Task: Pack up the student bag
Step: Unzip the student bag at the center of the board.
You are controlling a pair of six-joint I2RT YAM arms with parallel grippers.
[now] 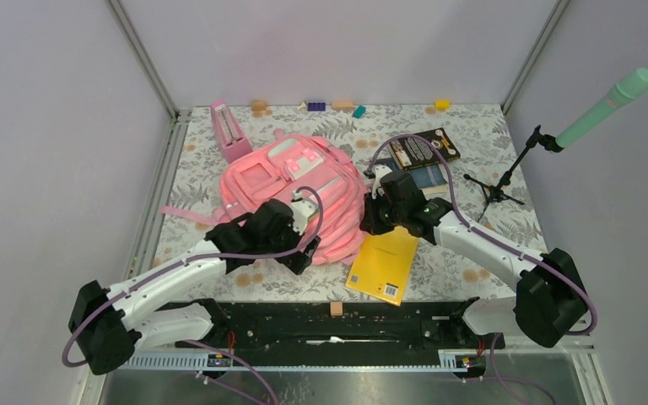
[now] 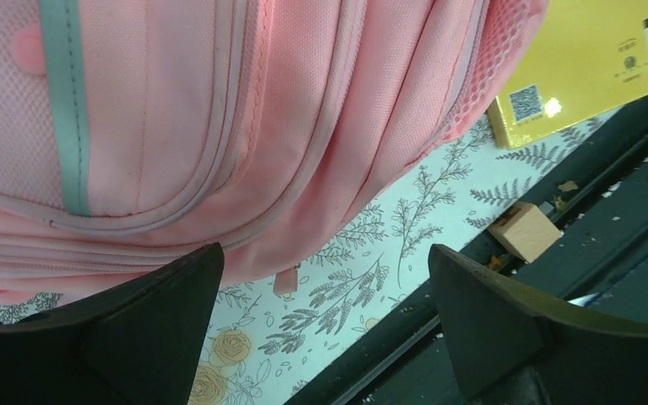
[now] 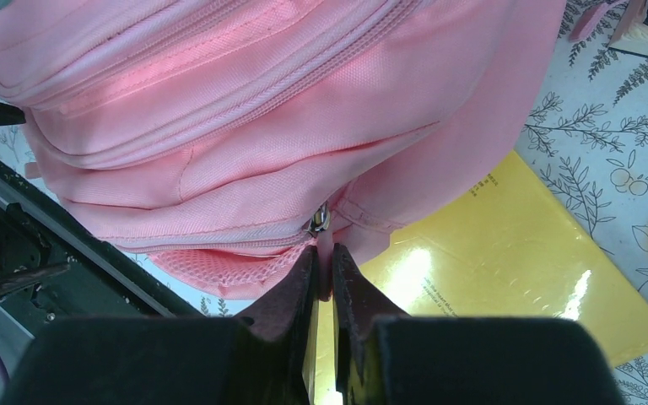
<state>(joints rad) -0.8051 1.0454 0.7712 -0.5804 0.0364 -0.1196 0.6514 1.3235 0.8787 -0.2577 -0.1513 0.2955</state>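
A: Where's the student bag (image 1: 291, 190) sitting rn?

B: It's lying flat mid-table (image 1: 472, 135), front pockets facing up, straps trailing off to the left. A yellow book (image 1: 384, 266) is lying right at its near-right corner. Touching or just beside, can't tell.

A: Left gripper doing what?

B: The left gripper (image 2: 325, 291) is hanging wide open at the bag's near edge. There's nothing btwn the jaws but floral tabletop, plus a small pink tab (image 2: 285, 280) dangling off the bag. The fingers aren't touching the fabric afaict.

A: And the right gripper?

B: The right gripper (image 3: 325, 255) is pinching shut, tips nearly meeting. It's clamping what's looking like the pink zip pull (image 3: 324, 240), just under the metal slider (image 3: 318, 221). That's on the bag's side, by the mesh pocket (image 3: 219, 266).

A: Other stuff around?

B: Two dark books (image 1: 422, 152) are lying behind the right arm, one overlapping the other. A pink metronome (image 1: 229, 131) is standing upright by the bag's far-left corner. A mic stand (image 1: 506, 173) w/ a mint mic (image 1: 607, 105) is leaning out at the right. Small blocks (image 1: 315, 106) are sitting along the far edge, and a wooden block (image 2: 523, 229) is sitting at the near edge, beside the black rail (image 1: 304, 325).
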